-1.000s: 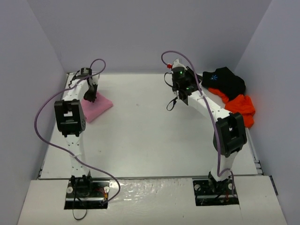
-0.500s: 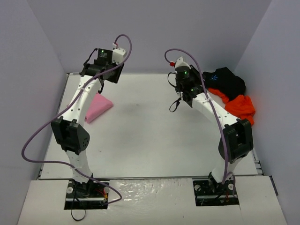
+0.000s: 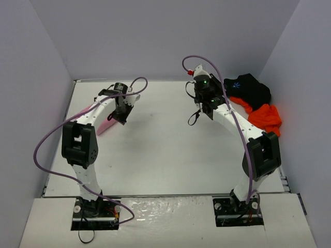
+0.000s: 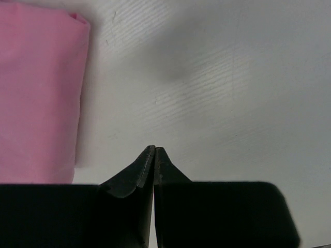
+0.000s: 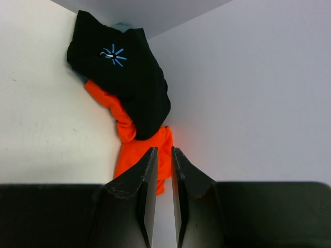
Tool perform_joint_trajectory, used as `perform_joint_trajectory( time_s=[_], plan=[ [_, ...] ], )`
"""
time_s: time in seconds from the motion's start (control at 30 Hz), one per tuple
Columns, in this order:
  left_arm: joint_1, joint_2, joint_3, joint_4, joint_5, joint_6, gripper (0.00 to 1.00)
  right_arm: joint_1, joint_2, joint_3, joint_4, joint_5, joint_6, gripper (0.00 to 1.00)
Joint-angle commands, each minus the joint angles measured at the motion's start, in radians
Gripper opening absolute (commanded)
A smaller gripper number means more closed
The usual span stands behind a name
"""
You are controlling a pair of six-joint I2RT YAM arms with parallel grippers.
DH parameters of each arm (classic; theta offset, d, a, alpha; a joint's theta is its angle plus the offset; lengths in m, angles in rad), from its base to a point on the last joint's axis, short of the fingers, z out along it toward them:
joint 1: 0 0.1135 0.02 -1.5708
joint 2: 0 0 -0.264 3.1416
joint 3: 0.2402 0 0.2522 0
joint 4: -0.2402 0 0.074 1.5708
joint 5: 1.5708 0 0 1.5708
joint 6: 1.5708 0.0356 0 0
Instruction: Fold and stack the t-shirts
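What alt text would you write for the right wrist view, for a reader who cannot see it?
A crumpled black t-shirt with a light-blue starburst print lies partly over a crumpled orange t-shirt, at the edge of the white table against a pale wall. In the foreground, the right gripper shows its dark jaws slightly apart, nothing between them.

— What looks different to us from a second ago?

— Our left gripper [image 4: 155, 151] was down on the pink t-shirt [image 4: 41, 93] then. Half a second back we had it swung up high towards the back wall. Now we see it low again, off the shirt, just beside its right edge over the bare table [image 4: 232, 77], jaws pressed together.

— And on our right side?

— Our right arm [image 3: 235, 121] has leaned slightly further right, its elbow nearer the table's right edge.
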Motion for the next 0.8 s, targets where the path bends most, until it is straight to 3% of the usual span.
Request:
perform_joint_trajectory(
  time_s=[0.0,0.33,0.77],
  plan=[
    [0.05,-0.019,0.01,0.028,-0.007,0.025,0.0,0.007,-0.049,0.006,0.049,0.01,0.029,0.14],
    [0.221,0.218,0.1,0.026,-0.073,0.067,0.0,0.009,-0.068,-0.016,0.046,0.005,0.039,0.15],
    [0.422,0.364,0.29,-0.054,-0.186,0.072,0.0,0.009,-0.049,-0.014,0.044,-0.003,0.048,0.15]
  ],
)
